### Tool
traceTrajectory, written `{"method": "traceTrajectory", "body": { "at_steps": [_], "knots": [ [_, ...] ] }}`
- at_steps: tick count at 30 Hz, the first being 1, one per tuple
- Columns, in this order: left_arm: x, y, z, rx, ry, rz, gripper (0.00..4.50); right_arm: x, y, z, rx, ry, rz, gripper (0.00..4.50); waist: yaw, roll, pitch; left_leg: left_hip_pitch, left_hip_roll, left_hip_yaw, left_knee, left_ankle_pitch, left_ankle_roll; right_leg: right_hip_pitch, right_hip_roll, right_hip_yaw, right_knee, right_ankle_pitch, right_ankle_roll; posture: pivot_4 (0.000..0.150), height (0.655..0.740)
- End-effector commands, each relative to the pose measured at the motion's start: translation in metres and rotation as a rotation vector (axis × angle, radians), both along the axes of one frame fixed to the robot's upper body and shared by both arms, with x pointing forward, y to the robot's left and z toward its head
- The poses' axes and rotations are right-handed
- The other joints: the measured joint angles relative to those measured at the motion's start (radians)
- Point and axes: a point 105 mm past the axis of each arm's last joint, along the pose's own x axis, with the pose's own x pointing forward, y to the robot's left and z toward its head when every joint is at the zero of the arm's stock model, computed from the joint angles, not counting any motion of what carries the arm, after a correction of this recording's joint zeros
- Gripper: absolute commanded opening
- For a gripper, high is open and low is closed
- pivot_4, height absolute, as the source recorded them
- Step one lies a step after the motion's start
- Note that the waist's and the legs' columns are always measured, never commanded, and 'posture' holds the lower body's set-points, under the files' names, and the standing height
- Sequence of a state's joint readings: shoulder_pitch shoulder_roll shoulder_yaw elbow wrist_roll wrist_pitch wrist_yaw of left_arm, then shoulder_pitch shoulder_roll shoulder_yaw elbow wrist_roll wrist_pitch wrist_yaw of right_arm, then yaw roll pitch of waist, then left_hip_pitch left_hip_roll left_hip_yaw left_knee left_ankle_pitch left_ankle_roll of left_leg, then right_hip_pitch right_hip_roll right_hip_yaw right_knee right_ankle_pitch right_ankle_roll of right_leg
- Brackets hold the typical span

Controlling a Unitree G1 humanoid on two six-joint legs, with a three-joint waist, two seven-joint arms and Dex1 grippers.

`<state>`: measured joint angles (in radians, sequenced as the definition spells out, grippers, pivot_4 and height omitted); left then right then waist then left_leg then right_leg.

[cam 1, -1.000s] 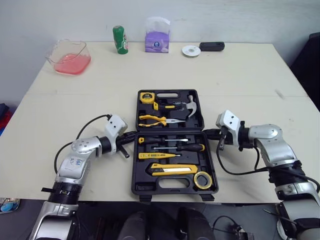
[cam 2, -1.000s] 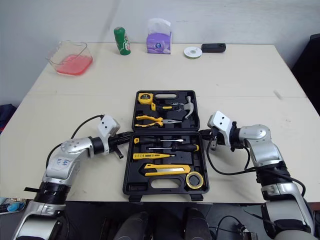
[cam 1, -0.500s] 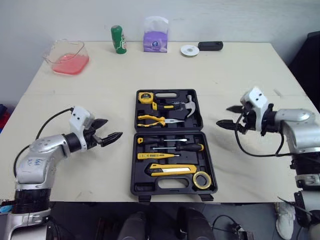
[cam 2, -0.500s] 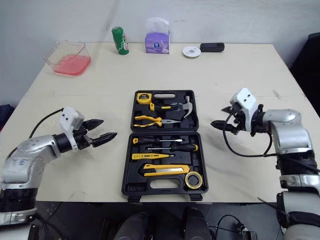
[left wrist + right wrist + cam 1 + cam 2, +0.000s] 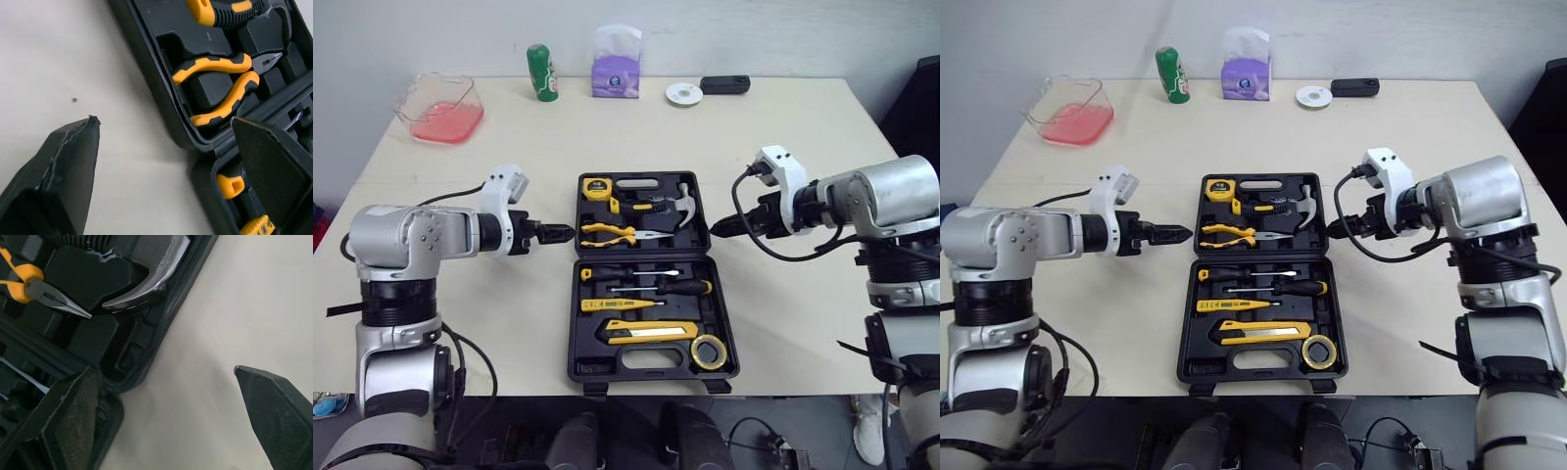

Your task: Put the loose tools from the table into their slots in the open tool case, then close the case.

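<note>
1. The black plastic tool case (image 5: pixel 607 364) lies open between the two grippers, its far half level with both jaws
2. Left gripper (image 5: pixel 555 233): jaws spread apart and empty, tips just beside the case's left edge, facing the yellow-handled pliers (image 5: pixel 220 85)
3. Right gripper (image 5: pixel 718 227): jaws spread apart and empty, tips just beside the right edge, by the steel claw hammer head (image 5: pixel 146 276)

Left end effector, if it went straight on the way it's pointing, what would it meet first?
The left end effector would likely meet the open tool case, at the left wall of its far half, beside the pliers. Height is unclear; it might clear the rim.
</note>
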<state>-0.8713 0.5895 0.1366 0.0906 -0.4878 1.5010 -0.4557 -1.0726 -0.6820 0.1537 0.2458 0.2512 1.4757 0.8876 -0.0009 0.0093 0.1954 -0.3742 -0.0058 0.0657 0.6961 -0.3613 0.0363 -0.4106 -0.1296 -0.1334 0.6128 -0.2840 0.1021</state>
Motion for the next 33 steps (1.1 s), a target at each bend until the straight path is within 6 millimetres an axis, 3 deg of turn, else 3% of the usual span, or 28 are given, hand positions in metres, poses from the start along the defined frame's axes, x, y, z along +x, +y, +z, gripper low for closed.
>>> {"method": "traceTrajectory", "body": {
  "at_steps": [1,16,33],
  "knots": [
    [0.014,-0.003,0.009,0.017,-0.029,0.03,4.5,0.007,0.008,0.012,-0.001,-0.041,-0.02,4.47,0.0,0.0,0.0,0.0,0.0,0.0,0.001,0.0,0.0,0.0,0.0,0.0,0.0,0.0,0.0,0.15,0.74],
    [0.042,-0.015,0.0,0.059,-0.05,0.041,4.5,0.02,0.01,0.009,-0.02,-0.082,-0.091,4.47,-0.003,0.0,0.0,0.0,0.0,0.004,0.001,0.0,0.0,-0.003,0.0,0.0,0.005,0.0,0.0,0.15,0.74],
    [0.036,-0.033,-0.021,0.192,-0.022,-0.047,4.5,0.03,0.007,0.0,-0.044,-0.086,-0.139,4.47,0.001,0.0,0.0,0.001,-0.002,0.003,0.002,0.001,0.0,-0.003,-0.001,0.0,0.008,0.0,0.0,0.15,0.74]
  ]
}}
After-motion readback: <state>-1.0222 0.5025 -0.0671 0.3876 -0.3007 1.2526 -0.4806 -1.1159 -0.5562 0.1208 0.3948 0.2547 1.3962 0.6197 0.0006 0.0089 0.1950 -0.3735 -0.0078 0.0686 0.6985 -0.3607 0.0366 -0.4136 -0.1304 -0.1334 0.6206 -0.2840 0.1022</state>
